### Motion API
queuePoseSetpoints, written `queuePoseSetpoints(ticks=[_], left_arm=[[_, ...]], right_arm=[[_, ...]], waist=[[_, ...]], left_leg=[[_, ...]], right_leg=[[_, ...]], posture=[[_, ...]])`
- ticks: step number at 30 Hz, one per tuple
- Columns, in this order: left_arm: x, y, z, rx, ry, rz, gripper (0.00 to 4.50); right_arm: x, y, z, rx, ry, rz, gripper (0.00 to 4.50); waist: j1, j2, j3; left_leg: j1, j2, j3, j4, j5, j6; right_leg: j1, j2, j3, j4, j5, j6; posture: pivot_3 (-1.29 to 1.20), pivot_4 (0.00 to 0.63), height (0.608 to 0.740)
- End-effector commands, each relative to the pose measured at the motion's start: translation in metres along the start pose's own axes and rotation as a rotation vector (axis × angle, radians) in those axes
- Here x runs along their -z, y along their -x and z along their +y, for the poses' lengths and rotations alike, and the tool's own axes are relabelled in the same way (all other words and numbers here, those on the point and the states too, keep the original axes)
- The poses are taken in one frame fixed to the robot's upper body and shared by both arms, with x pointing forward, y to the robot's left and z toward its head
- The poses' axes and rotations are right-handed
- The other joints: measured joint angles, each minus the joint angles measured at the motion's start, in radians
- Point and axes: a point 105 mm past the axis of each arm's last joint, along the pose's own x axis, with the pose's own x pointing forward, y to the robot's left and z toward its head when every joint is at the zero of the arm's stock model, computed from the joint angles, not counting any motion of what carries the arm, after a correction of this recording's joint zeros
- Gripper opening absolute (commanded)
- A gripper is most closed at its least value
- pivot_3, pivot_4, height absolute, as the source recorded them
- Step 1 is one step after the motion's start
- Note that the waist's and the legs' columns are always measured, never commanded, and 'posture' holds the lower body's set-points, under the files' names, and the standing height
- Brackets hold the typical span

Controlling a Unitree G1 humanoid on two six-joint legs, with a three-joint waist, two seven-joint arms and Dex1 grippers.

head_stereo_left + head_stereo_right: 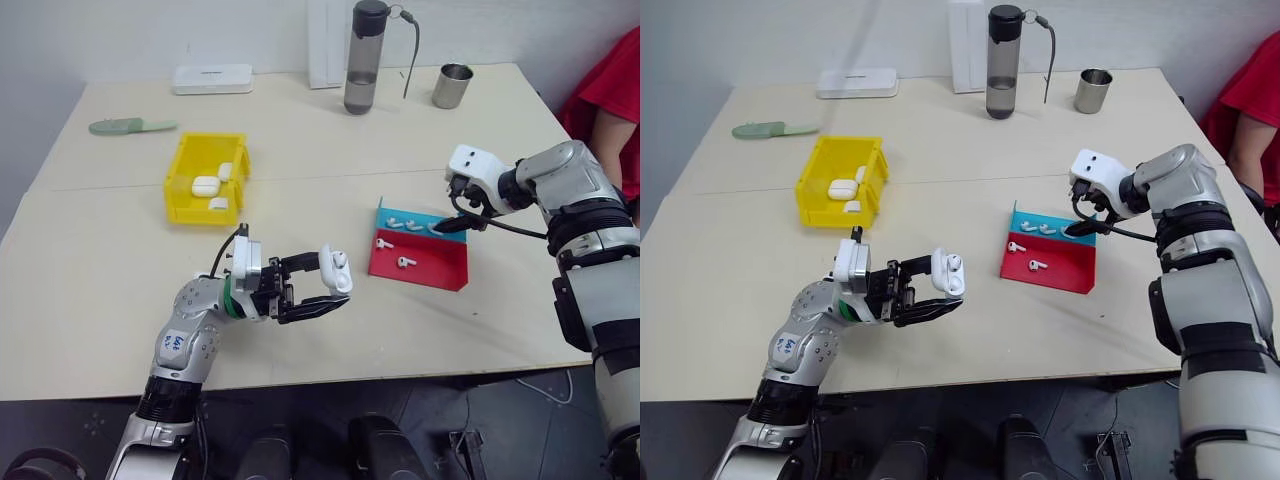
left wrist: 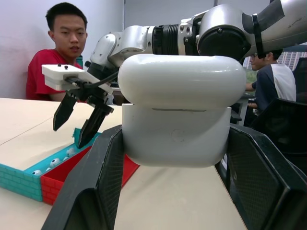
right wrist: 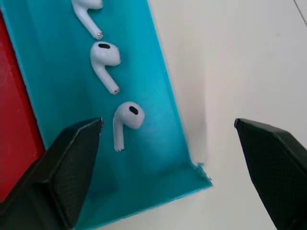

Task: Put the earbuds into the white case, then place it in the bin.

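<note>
Holding the case (image 1: 335, 270) clamped in my left pincer (image 1: 318, 285), I lower my spread right pincer (image 3: 168, 158) towards the nearest earbud (image 3: 125, 122), lower centre of frame, fingers straddling its stem

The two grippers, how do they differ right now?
The left gripper is shut on a white case with its lid open, held above the table in front of the robot; the right gripper is open and holds nothing. The left points sideways, while the right points down over the blue part of the tray, above an earbud. Both have two black fingers.
</note>
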Motion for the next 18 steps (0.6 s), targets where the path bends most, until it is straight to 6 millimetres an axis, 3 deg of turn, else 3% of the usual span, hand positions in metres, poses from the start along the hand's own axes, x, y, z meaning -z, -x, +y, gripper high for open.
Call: queuePoseSetpoints(ticks=[1,9,12,15,18], left_arm=[[-0.010,-0.002,-0.001,0.014,-0.049,-0.014,2.77],[-0.009,-0.002,0.000,0.014,-0.049,-0.013,2.77],[-0.010,-0.003,0.000,0.013,-0.051,-0.014,2.77],[-0.009,-0.003,-0.001,0.009,-0.052,-0.014,2.77],[-0.009,-0.002,-0.002,0.005,-0.052,-0.013,2.77]], right_arm=[[-0.007,0.001,0.001,-0.014,0.037,-0.012,4.47],[-0.002,-0.009,0.010,-0.056,0.081,0.051,4.47],[0.000,-0.010,0.011,-0.067,0.089,0.071,3.88],[0.002,-0.009,0.011,-0.073,0.097,0.098,2.90],[0.004,-0.007,0.010,-0.074,0.091,0.120,2.90]], waist=[[-0.001,0.000,0.000],[-0.001,0.000,0.000],[-0.001,0.000,0.000],[-0.001,0.000,0.000],[-0.001,0.000,0.000]], left_leg=[[0.000,0.000,0.000,0.000,0.000,0.000],[0.000,0.000,0.000,0.001,0.000,0.000],[0.000,0.000,0.000,0.001,0.000,0.000],[0.000,0.000,0.000,0.001,0.000,0.000],[0.000,0.000,0.000,0.001,0.000,0.000]], right_leg=[[0.000,0.000,0.000,0.000,0.000,0.000],[0.000,0.000,0.000,0.000,0.000,0.000],[0.000,0.000,0.000,0.000,0.000,0.000],[0.000,0.000,0.000,0.000,0.000,0.000],[0.000,0.000,0.000,0.000,0.000,0.000]], posture=[[0.00,0.150,0.740],[0.00,0.150,0.740],[0.00,0.150,0.740],[0.00,0.150,0.740],[0.00,0.150,0.740]])
